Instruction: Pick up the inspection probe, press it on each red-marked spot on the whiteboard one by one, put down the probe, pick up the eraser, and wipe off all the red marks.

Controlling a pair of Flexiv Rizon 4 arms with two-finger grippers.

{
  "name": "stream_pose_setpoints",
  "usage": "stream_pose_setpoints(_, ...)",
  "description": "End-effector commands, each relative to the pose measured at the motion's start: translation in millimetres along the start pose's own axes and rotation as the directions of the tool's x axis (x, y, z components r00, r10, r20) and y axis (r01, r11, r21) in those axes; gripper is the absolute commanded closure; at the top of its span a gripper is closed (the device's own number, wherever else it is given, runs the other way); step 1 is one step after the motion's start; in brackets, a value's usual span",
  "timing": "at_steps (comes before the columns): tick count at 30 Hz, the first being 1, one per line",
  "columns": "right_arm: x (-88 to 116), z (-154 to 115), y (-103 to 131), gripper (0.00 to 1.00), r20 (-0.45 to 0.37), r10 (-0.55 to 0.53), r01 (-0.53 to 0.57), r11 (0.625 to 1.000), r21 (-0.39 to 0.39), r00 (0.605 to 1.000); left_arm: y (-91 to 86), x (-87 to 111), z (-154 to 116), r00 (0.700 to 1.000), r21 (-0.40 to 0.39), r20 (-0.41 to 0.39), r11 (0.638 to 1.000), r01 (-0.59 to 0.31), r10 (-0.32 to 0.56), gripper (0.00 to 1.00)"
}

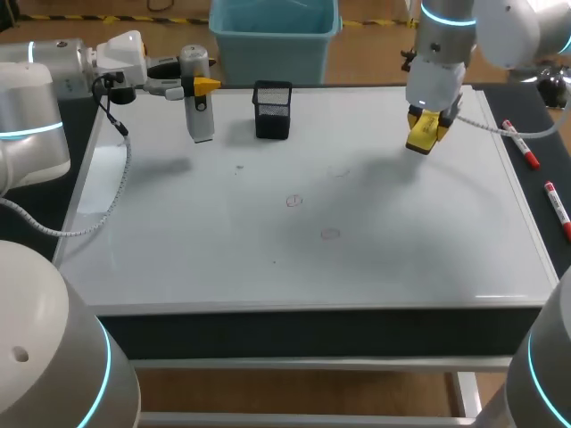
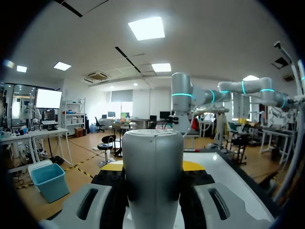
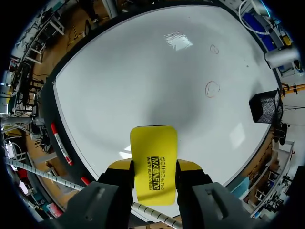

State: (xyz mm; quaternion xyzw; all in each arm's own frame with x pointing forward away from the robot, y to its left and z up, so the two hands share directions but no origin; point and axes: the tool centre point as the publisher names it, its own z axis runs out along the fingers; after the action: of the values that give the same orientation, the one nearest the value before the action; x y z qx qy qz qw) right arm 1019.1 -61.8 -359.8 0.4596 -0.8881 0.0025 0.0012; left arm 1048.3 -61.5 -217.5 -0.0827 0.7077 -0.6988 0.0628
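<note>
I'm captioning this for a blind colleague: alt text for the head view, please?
The left gripper holds the silver inspection probe upright at the far left of the whiteboard, while the right gripper holds a yellow eraser over its far right. Faint red marks dot the middle.

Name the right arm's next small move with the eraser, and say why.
Probably lower the right pincer until the yellow eraser meets the whiteboard beside the nearest red circle. The eraser is clamped in it and hangs above the board, faint red circles show on the surface, and the left pincer holds the probe off at the back edge.
</note>
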Motion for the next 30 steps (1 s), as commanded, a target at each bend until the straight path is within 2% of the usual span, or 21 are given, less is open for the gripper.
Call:
stream_pose_setpoints(1, 0, -1, -1, 1.0, -0.004, -0.002, 0.002, 1.0, 0.0, 1.0, -0.6, -0.2, 1, 1.0, 0.001, 0.001, 1.0, -0.001, 0.001, 1.0)
stream_pose_setpoints(7, 0, -1, -1, 1.0, -0.004, -0.002, 0.002, 1.0, 0.0, 1.0, -0.6, -0.2, 1, 1.0, 0.001, 0.001, 1.0, -0.001, 0.001, 1.0)
stream_pose_setpoints(13, 0, -1, -1, 1.0, -0.004, -0.002, 0.002, 1.0, 0.0, 1.0, -2.0, 13.9, 12, 0.999, 0.002, -0.043, 1.0, 0.003, -0.003, 1.0)
stream_pose_setpoints(22, 0, -1, -1, 1.0, -0.004, -0.002, 0.002, 1.0, 0.0, 1.0, -14.2, 56.0, 37, 0.989, 0.027, -0.145, 1.0, -0.008, 0.012, 1.0)
stream_pose_setpoints(30, 0, -1, -1, 1.0, -0.004, -0.002, 0.002, 1.0, 0.0, 1.0, -12.9, 96.1, 63, 0.966, 0.066, -0.258, 0.998, 0.013, 0.004, 1.0)
